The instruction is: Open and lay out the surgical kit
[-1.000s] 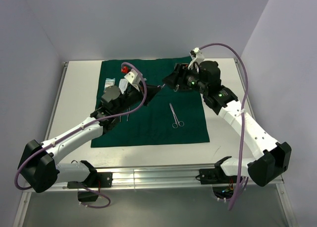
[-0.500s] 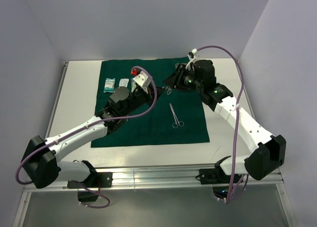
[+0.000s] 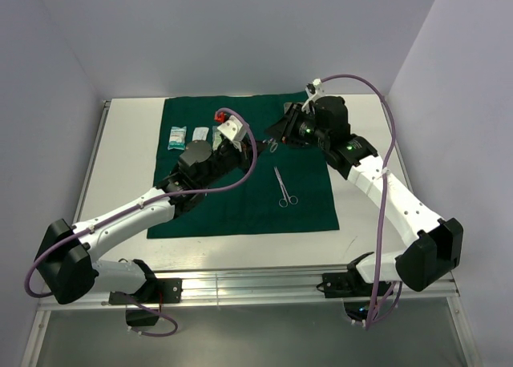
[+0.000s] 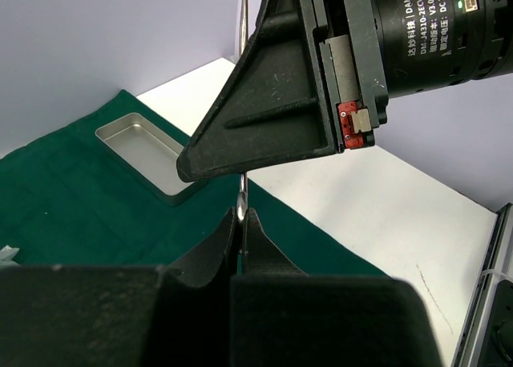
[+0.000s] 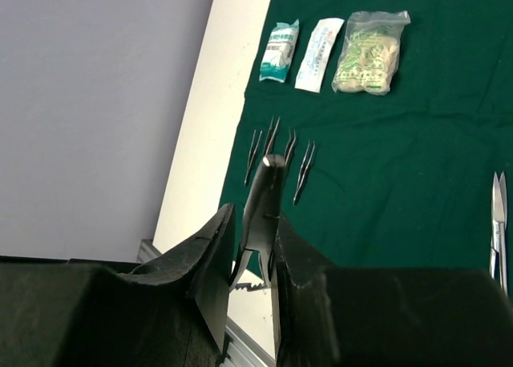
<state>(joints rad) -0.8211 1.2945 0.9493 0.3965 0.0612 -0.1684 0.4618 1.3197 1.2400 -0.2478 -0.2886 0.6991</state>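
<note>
The dark green cloth lies spread flat on the table. Above its far middle a steel clamp hangs between both arms. My left gripper is shut on one slim end of the clamp. My right gripper has its jaws pressed against both sides of the clamp near the ratchet. The steel tray sits empty on the cloth beyond. Three pale packets lie in a row at the cloth's far left, with tweezers below them. Scissors lie mid-cloth.
White table surrounds the cloth, with a metal rail along the near edge. Grey walls close in the back and both sides. Purple cables loop over each arm.
My left arm has carried the clamp right and away, up to the right gripper, uncovering the packets. The right jaws have closed in onto the clamp.
</note>
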